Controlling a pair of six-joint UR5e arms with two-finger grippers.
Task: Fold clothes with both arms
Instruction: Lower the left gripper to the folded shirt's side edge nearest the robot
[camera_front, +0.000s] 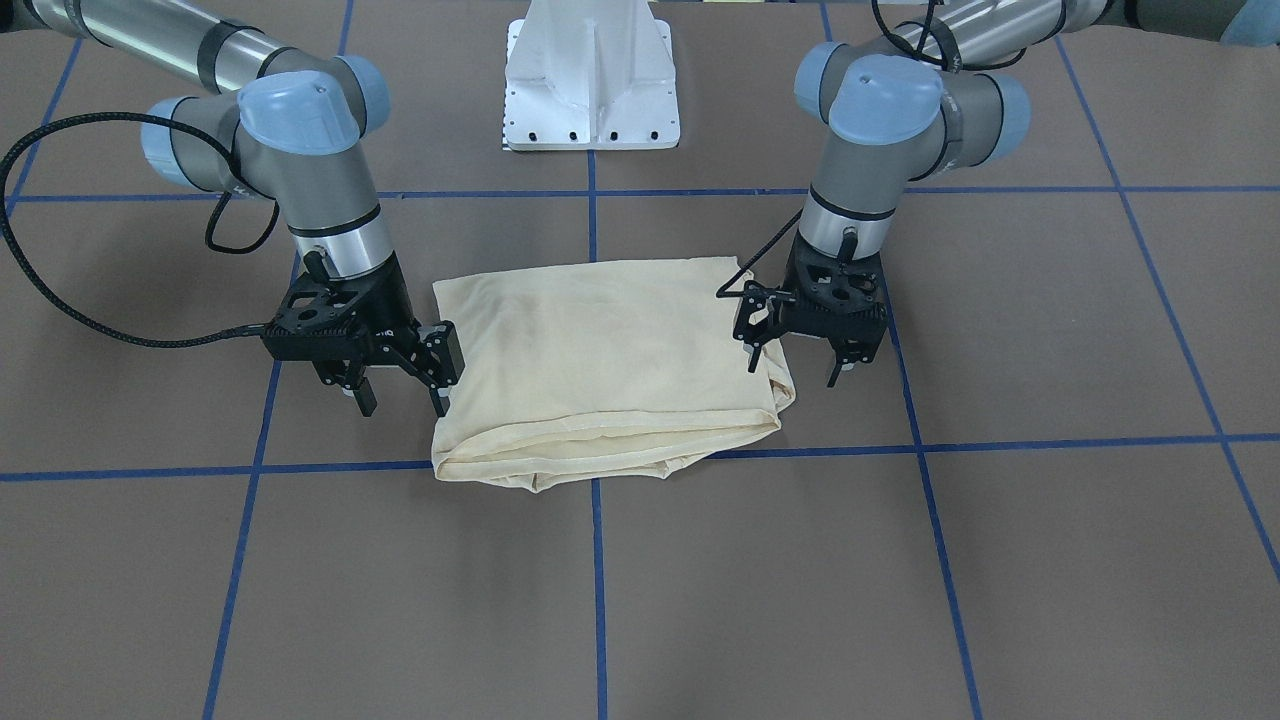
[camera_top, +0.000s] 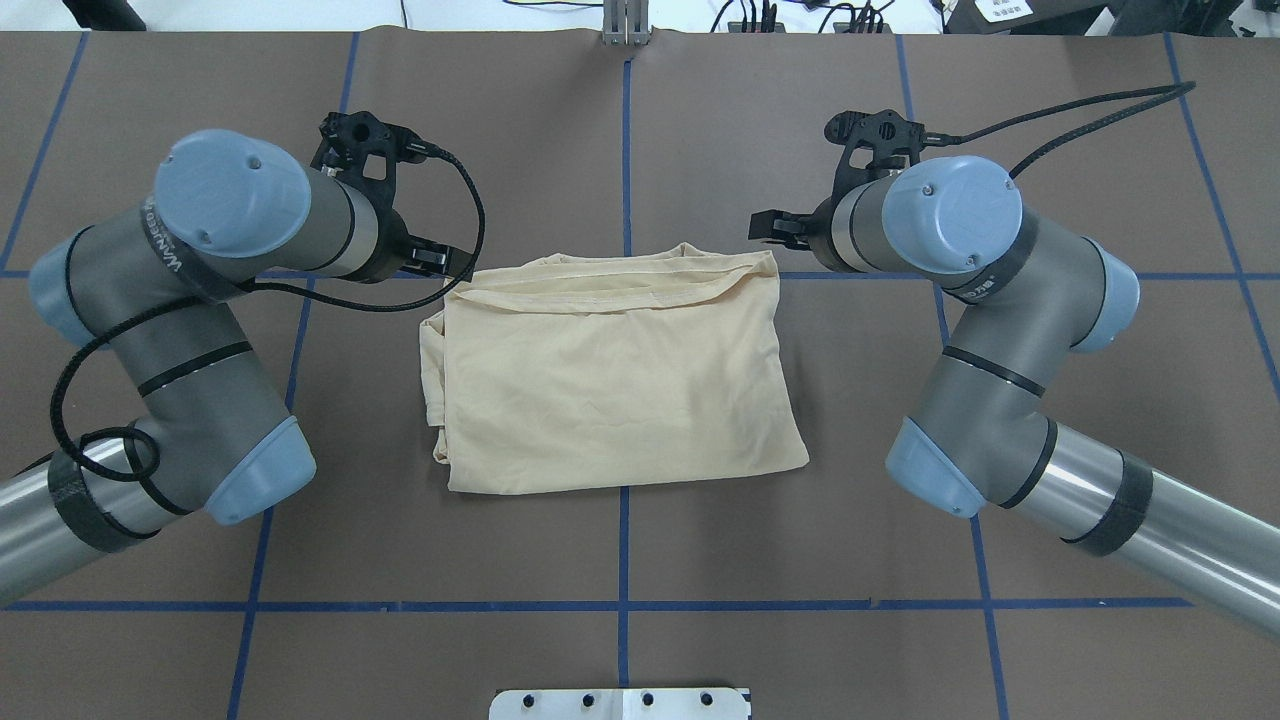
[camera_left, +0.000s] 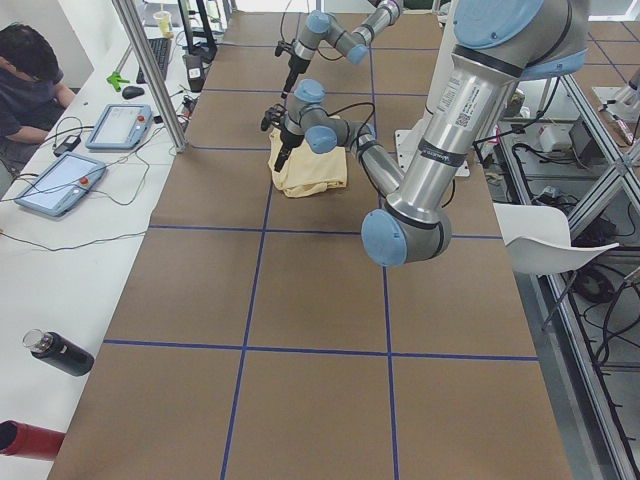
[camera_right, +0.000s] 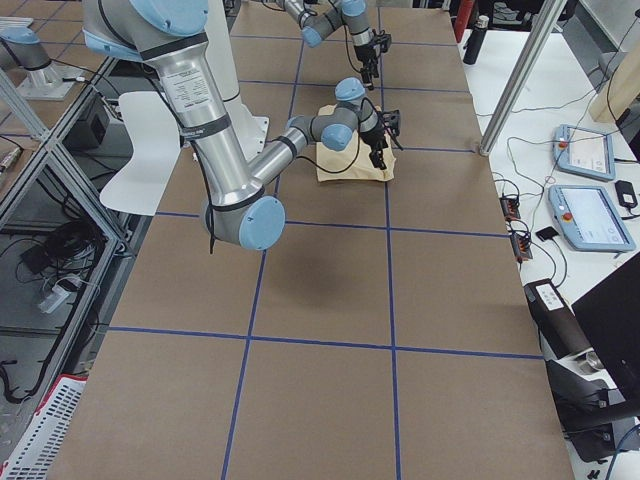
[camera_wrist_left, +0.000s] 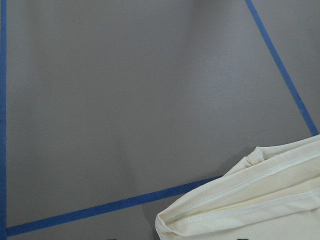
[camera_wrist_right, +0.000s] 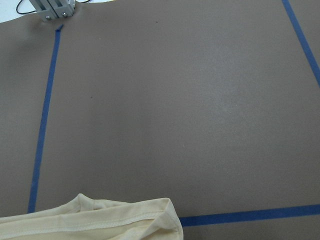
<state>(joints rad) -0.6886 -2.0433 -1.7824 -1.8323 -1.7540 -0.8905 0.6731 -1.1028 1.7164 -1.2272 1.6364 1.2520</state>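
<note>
Shirt (camera_front: 600, 370), folded, lies between the grippers; left gripper (camera_front: 795, 368) stands wide and empty at one side edge, right gripper (camera_front: 402, 397) likewise at the other

White lettering (camera_top: 163, 240) on the left arm (camera_top: 190, 350) near its wrist, too blurred to read (likewise on the right arm (camera_top: 985, 290)), nothing else legible.
</note>
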